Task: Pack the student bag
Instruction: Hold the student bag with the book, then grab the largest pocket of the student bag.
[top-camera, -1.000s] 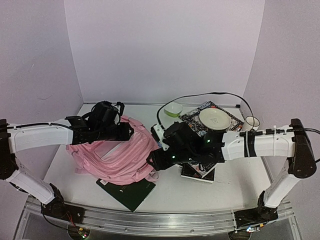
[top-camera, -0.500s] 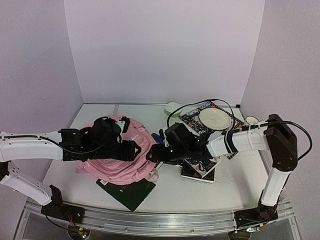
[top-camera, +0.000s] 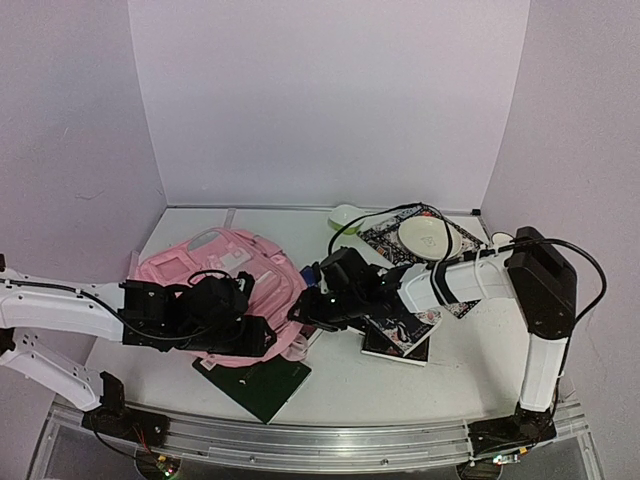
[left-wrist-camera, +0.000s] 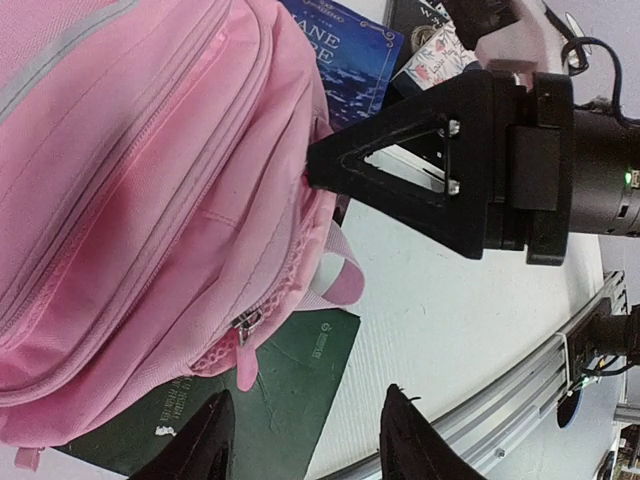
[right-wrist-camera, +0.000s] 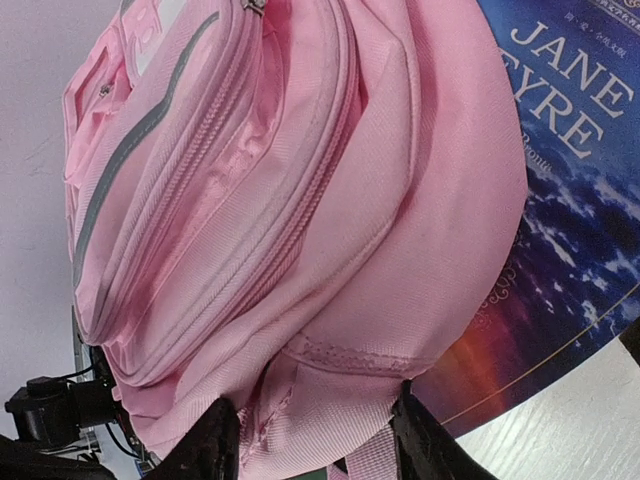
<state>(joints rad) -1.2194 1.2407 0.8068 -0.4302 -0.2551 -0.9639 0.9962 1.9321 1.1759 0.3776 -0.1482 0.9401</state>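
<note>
Lying flat on the white table (top-camera: 420, 385), the large soft pink fabric student bag (top-camera: 205, 268) takes the left half of the surface, with its lighter front pocket patches facing up and its main zip still open. Its near edge rests over a dark green flat book (top-camera: 255, 385), and its right side covers a part of a blue paperback book (right-wrist-camera: 575, 200) with the title "JANE EYRE" on the cover. The left gripper (left-wrist-camera: 305, 440) is low at the near side of the bag, over the green book, and its two fingers are apart with nothing between them. A pink zip pull (left-wrist-camera: 243, 350) hangs from the bag just beside it. The right gripper (right-wrist-camera: 315, 440) comes from the right side and meets the bag at its lower right edge. Its fingers stand on both sides of a fold of pink fabric, but I cannot tell if they really press it or only stand around it. Far on the right, well apart from the bag, a round cream plate (top-camera: 430, 237) sits on a patterned book (top-camera: 385, 232).
</note>
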